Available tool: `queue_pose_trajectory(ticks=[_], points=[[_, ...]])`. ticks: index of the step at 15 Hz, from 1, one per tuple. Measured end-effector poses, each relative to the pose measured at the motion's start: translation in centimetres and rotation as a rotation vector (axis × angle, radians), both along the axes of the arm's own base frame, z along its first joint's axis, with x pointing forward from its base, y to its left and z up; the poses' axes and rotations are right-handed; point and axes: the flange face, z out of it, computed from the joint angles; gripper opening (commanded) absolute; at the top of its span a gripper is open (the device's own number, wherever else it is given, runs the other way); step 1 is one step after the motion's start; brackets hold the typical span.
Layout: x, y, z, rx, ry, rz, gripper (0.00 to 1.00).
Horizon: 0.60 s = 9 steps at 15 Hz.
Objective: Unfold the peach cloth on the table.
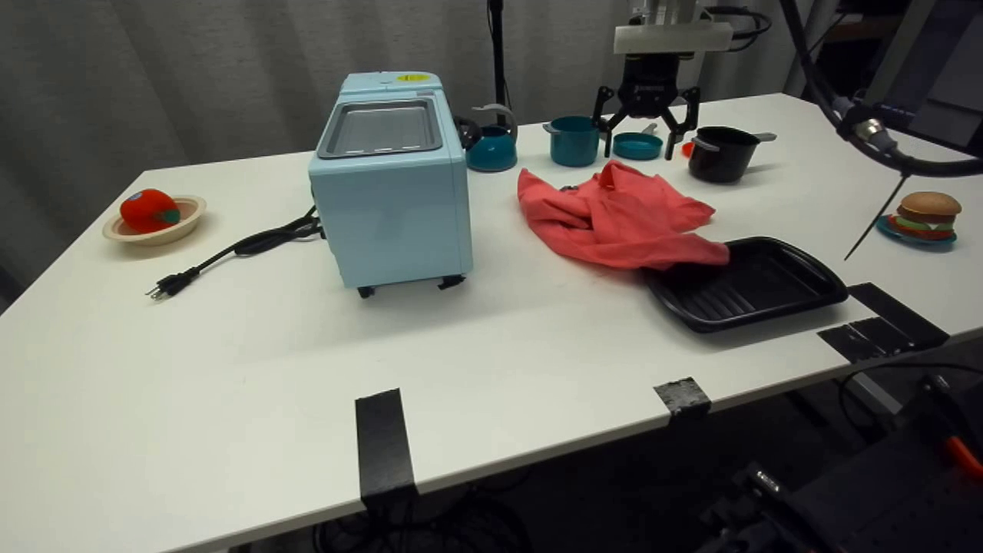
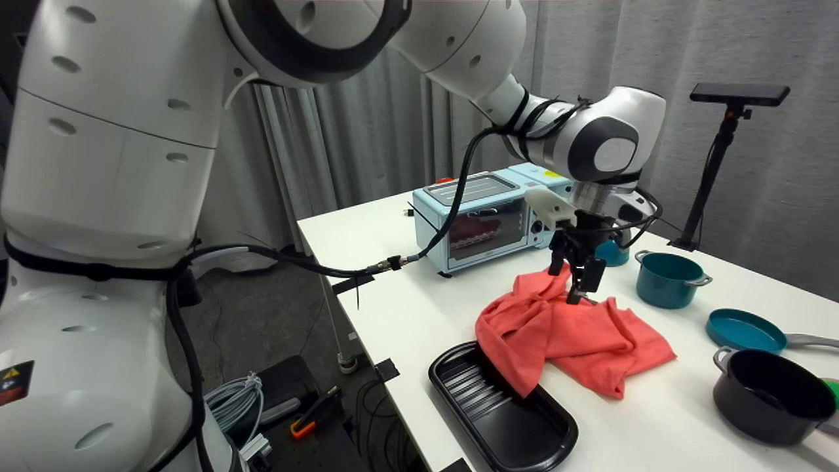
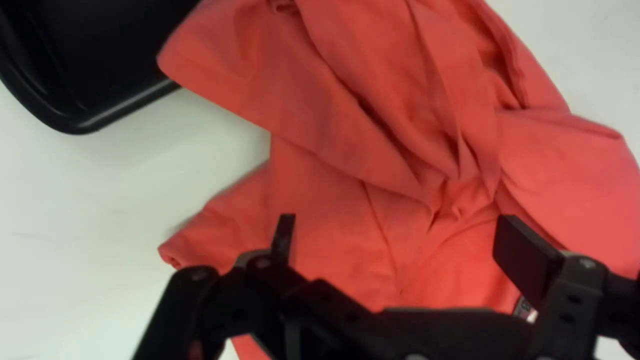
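While our jaws stand apart above the peach cloth (image 3: 350,150), we should pinch one layer (image 3: 225,47) only, at wrist-view eleven o'clock.

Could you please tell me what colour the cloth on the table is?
The cloth is plain coral red, showing best in the wrist view.

The cloth (image 1: 614,219) is plain coral red, the bench (image 1: 230,415) white with black tape (image 1: 384,442), the ridged tray (image 1: 791,276) black. The oven (image 1: 395,219) is pale blue with a yellow sticker (image 1: 413,77), the kettle (image 1: 491,151) and frying pan (image 2: 747,331) teal, the bowl (image 1: 157,236) beige, the curtain (image 1: 230,69) grey.
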Motion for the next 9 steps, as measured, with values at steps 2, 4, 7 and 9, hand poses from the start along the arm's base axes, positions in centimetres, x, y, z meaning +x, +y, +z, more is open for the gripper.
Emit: queue_pose_trajectory(ticks=[2, 4, 7, 9], points=[[1.3, 0.1, -1.8, -0.023, -0.065, -0.023, 1.0], [2.4, 0.5, -3.6, -0.044, -0.115, -0.04, 1.0], [4.0, 1.1, -6.1, -0.08, -0.162, -0.058, 1.0], [4.9, 1.1, -7.3, -0.107, -0.18, -0.066, 0.78]])
